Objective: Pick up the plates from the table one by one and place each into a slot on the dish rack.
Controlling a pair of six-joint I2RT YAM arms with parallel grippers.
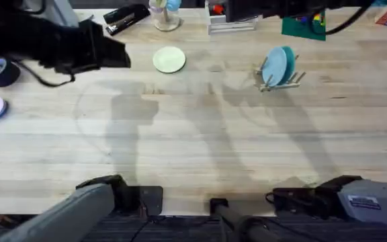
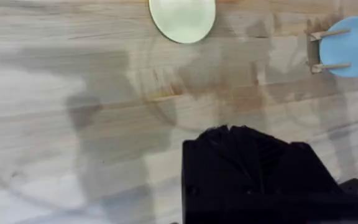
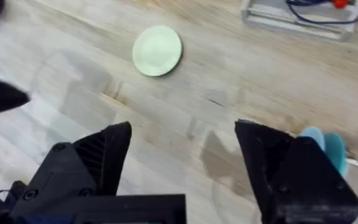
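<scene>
Light wooden plank table runs across the whole scene, grain and seams easy to see, with soft shadows lying over the middle. Over on the far right sits the little wooden dish rack, thin pegs on a low base, and it's holding two plates standing on edge side by side: a light-blue plate on the left and the teal-blue plate tucked right behind it on the right, the two touching or nearly so. From the left wrist view you can see the pegs bracketing the blue disc. The cream-yellow plate is lying flat on the table at the far middle, well apart from the rack, to its left; it's small, round, plain and pale with a slightly raised rim, nothing on it. Neither arm is touching it. The left gripper hangs over the far left of the table, just left of the cream plate, and its fingers are closed. The right gripper has its two black fingers spread wide apart with nothing between them, pointed toward the cream plate. Some clutter sits along the far edge.
</scene>
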